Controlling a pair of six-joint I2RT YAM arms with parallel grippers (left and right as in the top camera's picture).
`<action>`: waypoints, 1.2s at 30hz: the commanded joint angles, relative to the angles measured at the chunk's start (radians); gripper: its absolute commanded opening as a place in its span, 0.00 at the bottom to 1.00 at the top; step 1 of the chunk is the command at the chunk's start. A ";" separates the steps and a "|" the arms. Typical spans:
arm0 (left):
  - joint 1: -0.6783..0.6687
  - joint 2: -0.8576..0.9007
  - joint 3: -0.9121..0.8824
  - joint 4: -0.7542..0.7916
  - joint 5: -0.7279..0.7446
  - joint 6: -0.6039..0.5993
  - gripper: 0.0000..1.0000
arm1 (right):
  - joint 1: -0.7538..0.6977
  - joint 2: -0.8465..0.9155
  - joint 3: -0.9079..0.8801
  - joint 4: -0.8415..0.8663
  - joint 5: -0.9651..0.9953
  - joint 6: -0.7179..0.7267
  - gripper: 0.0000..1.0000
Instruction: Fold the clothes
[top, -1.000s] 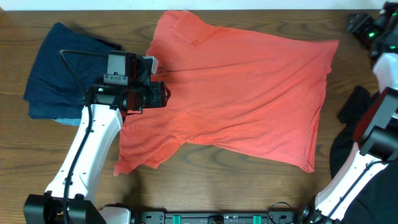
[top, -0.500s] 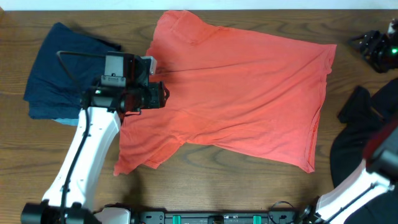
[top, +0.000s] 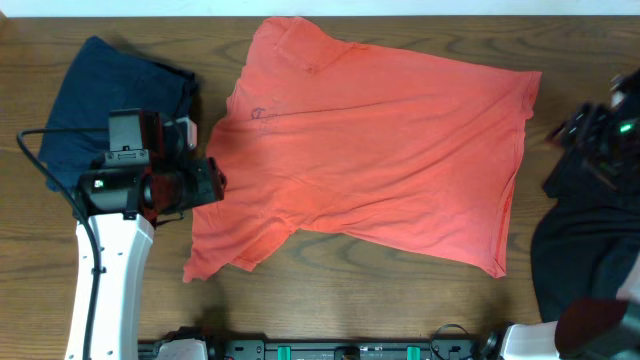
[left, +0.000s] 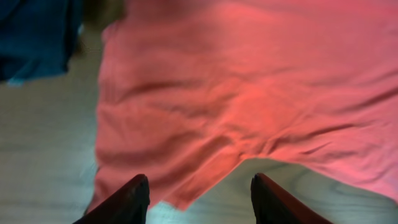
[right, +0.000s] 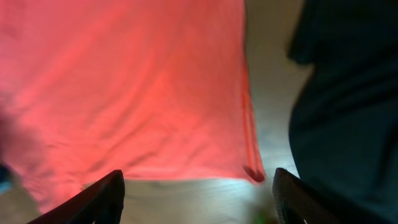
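A big red T-shirt (top: 380, 160) lies spread out flat in the middle of the brown wooden worktop (top: 380, 305). Its neck end points to the left and its bottom edge is on the right. One short sleeve (top: 290, 40) sticks out at the far side and the other sleeve (top: 225, 250) sticks out at the near side. There is a tiny dark mark (top: 262, 113) on the cloth near the neck. A navy garment (top: 100, 90) sits in a soft heap at the left, right beside the shirt. A black garment (top: 580, 260) lies at the right side of the worktop, just past the bottom edge of the shirt. The left end effector (top: 212, 181) is over the left edge of the shirt, between the navy heap and the near sleeve. In the left wrist view its two dark fingers (left: 134, 199) are spread apart with nothing between them, and the shirt's near sleeve and side lie under them. The right end effector (top: 600, 135) is at the right edge, above the black garment and near the corner of the shirt. In the right wrist view its two fingers (right: 99, 196) are spread wide with nothing held. Under them you can see the shirt's bottom edge, a strip of bare worktop, and the black cloth on the right.
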 joint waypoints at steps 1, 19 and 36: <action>0.021 0.018 0.007 -0.032 -0.035 0.004 0.57 | 0.010 0.027 -0.187 0.054 0.086 0.038 0.74; 0.039 0.065 0.006 -0.046 -0.035 0.004 0.64 | -0.081 0.027 -0.880 0.435 0.012 0.103 0.60; 0.039 0.094 0.005 -0.047 -0.035 0.004 0.64 | -0.166 0.003 -0.708 0.334 0.184 0.166 0.01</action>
